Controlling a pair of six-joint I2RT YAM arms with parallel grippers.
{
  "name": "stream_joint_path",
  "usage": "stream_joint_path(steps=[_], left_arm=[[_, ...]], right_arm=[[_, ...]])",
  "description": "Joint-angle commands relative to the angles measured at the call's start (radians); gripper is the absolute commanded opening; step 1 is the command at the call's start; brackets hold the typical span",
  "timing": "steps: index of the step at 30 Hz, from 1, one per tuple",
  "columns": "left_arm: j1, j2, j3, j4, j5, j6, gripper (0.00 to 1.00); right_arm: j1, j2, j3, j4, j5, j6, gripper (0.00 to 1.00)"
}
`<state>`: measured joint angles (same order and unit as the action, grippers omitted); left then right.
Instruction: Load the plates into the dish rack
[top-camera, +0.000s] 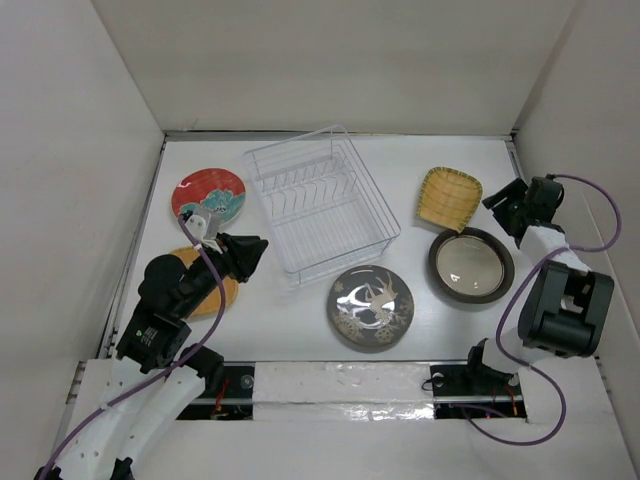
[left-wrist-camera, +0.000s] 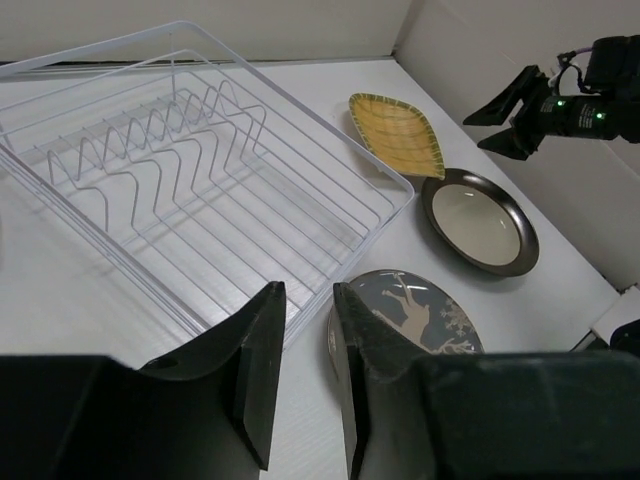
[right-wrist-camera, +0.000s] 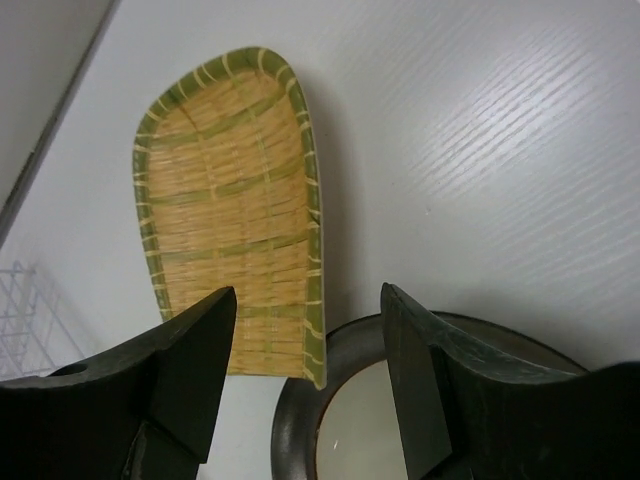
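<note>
The clear dish rack (top-camera: 372, 183) stands empty at the table's middle and also shows in the left wrist view (left-wrist-camera: 395, 190). The red patterned plate (top-camera: 208, 194) lies left of it. The orange plate (top-camera: 222, 292) is mostly hidden under my left arm. The dark swirl plate (top-camera: 371, 307) lies in front of the rack. The yellow fan plate (top-camera: 449, 197) and the cream plate (top-camera: 471, 265) lie to the right, touching. My left gripper (top-camera: 258, 248) is slightly open and empty, near the rack's front left corner. My right gripper (right-wrist-camera: 308, 295) is open and empty just to the right of the yellow plate.
White walls enclose the table at the back and on both sides. In the left wrist view the dark swirl plate (left-wrist-camera: 430, 315) lies just right of my fingers, with the cream plate (left-wrist-camera: 480, 222) and the yellow plate (left-wrist-camera: 398, 132) beyond it.
</note>
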<state>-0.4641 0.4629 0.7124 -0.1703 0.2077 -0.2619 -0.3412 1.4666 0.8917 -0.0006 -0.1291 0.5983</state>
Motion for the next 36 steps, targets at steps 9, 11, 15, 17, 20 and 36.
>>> stream_joint_path(steps=[9, 11, 15, 17, 20, 36], left_arm=[[-0.005, 0.032, -0.011, 0.029, 0.009, 0.009, 0.35], [-0.005, 0.036, -0.008, 0.026, 0.004, 0.012, 0.35], [-0.005, 0.045, -0.005, 0.025, -0.005, 0.015, 0.34], [-0.005, 0.051, -0.004, 0.022, -0.013, 0.016, 0.34], [-0.005, 0.059, -0.004, 0.018, -0.017, 0.016, 0.34], [-0.005, 0.065, 0.004, 0.017, -0.047, 0.023, 0.33]], right_arm=[[0.002, 0.299, 0.131, 0.145, -0.201, 0.004, 0.61], [0.002, 0.323, 0.147, 0.168, -0.207, 0.018, 0.58], [0.022, 0.383, 0.180, 0.195, -0.224, 0.049, 0.53], [0.031, 0.403, 0.191, 0.215, -0.222, 0.060, 0.46], [0.031, 0.420, 0.202, 0.238, -0.227, 0.067, 0.36], [0.209, 0.143, 0.447, 0.012, 0.197, -0.115, 0.00]])
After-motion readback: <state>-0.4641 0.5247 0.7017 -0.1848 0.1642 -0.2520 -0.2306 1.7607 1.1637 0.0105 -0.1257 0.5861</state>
